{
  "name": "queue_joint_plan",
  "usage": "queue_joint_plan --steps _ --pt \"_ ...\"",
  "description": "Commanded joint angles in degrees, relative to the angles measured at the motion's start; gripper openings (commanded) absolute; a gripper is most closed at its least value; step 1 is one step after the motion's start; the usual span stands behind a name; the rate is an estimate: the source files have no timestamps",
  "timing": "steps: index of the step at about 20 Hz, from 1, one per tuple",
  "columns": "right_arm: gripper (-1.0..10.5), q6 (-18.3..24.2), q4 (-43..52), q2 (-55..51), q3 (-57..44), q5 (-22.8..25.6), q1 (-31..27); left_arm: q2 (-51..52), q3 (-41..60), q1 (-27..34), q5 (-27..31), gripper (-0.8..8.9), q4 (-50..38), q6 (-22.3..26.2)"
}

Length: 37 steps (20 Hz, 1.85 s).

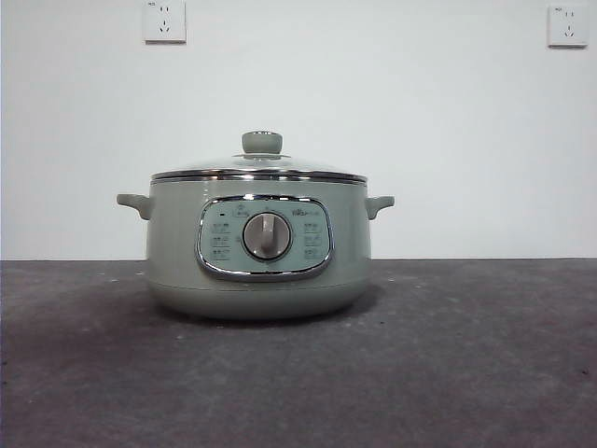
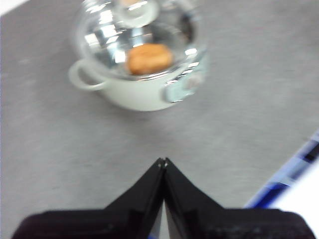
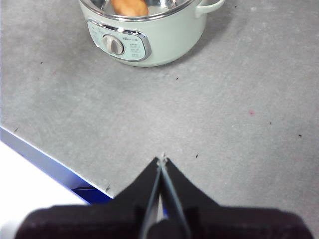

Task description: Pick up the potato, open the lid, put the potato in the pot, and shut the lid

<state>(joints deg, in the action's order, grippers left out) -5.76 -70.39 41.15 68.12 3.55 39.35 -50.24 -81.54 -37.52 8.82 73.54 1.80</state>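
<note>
The pot [image 1: 258,247] stands upright near the middle of the grey table [image 1: 485,373], control panel and dial [image 1: 268,235] facing the front camera. Both side handles are visible and clear of anything else.

The lid [image 1: 259,169] sits level on the pot's rim, steel edge seated all round, knob [image 1: 262,142] uppermost. The pot is closed.

Contents: the potato [image 2: 148,58] lies inside the pot, seen through the glass from the left wrist camera and, partly cut off by the frame edge, from the right wrist camera. It rests on the shiny inner bowl. Nothing else is seen inside.

The left pincer [image 2: 162,161] has its jaws pressed together tip to tip and holds nothing; it is above bare table, well apart from the pot.

The right pincer [image 3: 161,159] is likewise closed tip to tip and empty, above the table near its blue-trimmed edge [image 3: 45,157], well apart from the pot.

Neither arm appears in the front view. Two wall sockets [image 1: 164,21] are on the white wall behind.
</note>
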Motion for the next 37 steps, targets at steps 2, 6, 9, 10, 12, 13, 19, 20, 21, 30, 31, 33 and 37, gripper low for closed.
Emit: queue_joint_plan --steps 2,6,9,10,12,13,19,20,21,30,31,33,37 --pt "0.0 -0.07 0.46 -0.02 -0.5 0.13 0.07 8.74 16.55 4.87 3.83 -0.04 -20.85 3.23" --pt "0.0 -0.07 0.46 -0.02 -0.5 0.13 0.07 21.24 44.22 17.66 2.75 -0.04 -51.74 6.12" --pt "0.0 -0.07 0.46 -0.02 -0.5 0.13 0.07 31.08 62.73 26.84 1.38 -0.04 -70.53 1.73" --pt "0.0 -0.07 0.46 -0.02 -0.5 0.13 0.07 34.14 65.9 28.57 0.57 -0.04 -71.82 0.22" --pt "0.0 -0.07 0.46 -0.02 -0.5 0.13 0.07 39.6 70.38 31.23 0.92 -0.04 -71.56 0.02" --pt "0.0 -0.07 0.46 -0.02 -0.5 0.13 0.07 41.59 72.11 32.7 0.85 -0.04 -71.63 0.39" --pt "0.0 -0.07 0.48 -0.02 -0.5 0.13 0.07 49.96 79.06 36.89 -5.81 -0.04 -71.01 -0.24" --pt "0.0 -0.07 0.48 -0.02 -0.5 0.13 0.07 50.03 80.06 36.89 -5.92 -0.03 -71.63 -0.35" --pt "0.0 -0.07 0.46 -0.02 -0.5 0.13 0.07 50.03 81.13 36.89 -6.43 -0.04 -71.38 -0.5" --pt "0.0 -0.07 0.46 -0.02 -0.5 0.13 0.07 50.03 81.11 36.96 -11.65 -0.03 -63.82 2.95" --pt "0.0 -0.07 0.46 -0.02 -0.5 0.13 0.07 50.03 81.11 37.0 -11.08 -0.03 -63.82 2.93" --pt "0.0 -0.07 0.46 -0.02 -0.5 0.13 0.07 50.03 81.11 37.0 -10.73 -0.03 -64.0 2.91" --pt "0.0 -0.07 0.46 -0.02 -0.5 0.13 0.07 49.92 81.11 37.0 -10.75 -0.03 -64.0 2.91"
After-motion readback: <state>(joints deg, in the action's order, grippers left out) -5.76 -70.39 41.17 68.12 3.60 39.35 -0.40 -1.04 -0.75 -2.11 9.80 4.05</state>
